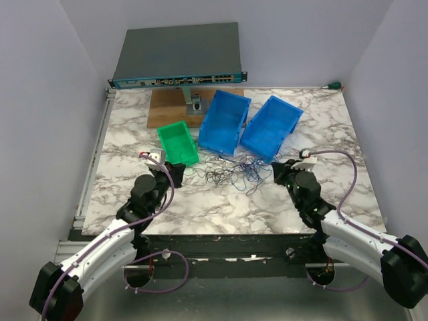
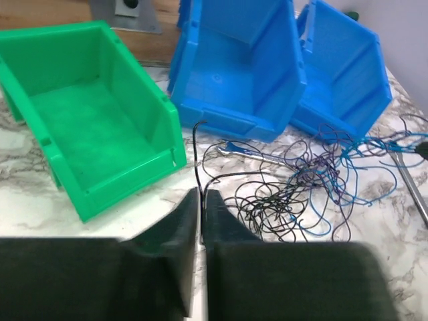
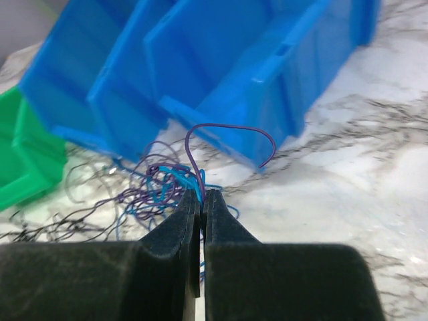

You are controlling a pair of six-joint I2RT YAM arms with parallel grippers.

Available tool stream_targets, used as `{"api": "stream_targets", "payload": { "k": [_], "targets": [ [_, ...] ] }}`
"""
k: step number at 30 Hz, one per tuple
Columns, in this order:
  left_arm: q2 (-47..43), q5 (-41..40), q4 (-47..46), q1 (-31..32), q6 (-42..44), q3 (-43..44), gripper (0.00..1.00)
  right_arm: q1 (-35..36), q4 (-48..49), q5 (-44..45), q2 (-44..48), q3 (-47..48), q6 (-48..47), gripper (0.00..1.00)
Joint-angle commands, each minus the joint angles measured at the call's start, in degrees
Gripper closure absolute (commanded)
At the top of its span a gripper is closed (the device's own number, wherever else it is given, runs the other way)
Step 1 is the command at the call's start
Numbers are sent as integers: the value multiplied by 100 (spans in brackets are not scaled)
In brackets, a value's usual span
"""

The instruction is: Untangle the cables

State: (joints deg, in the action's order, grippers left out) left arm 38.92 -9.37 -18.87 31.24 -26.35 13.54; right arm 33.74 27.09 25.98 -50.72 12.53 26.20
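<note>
Clamp left gripper (image 2: pixel 201 200) on a black strand (image 2: pixel 194 154) and, with right gripper (image 3: pixel 202 199) clamped on a purple strand (image 3: pixel 188 144) of the hair-thin blue-and-black wire tangle (image 1: pixel 231 172), pull apart slowly, easing at snags.

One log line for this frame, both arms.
left gripper: opening around cables, black strand | right gripper: shut on cables, purple strand | tangle: unseparated, before blue bins

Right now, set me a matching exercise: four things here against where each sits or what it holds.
1 green bin
2 left gripper
3 right gripper
4 switch

a shut on purple wire
b at the back
c left of blue bins
d opening around black wire

Pairs: 1-c, 2-d, 3-a, 4-b
</note>
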Motion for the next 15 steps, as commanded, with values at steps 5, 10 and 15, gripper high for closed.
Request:
{"api": "stream_targets", "payload": {
  "k": [5, 10, 15],
  "targets": [
    [269, 1575, -881, -20, 485, -28, 48, -25, 1094, -2835, -232, -103, -655, 99],
    [548, 2088, -1225, -18, 586, -1, 27, -25, 1507, -4180, -608, -28, -695, 99],
    [1112, 2943, -1598, -18, 647, 159, 22, -25, 1606, -4536, -803, 39, -669, 99]
  ]
}}
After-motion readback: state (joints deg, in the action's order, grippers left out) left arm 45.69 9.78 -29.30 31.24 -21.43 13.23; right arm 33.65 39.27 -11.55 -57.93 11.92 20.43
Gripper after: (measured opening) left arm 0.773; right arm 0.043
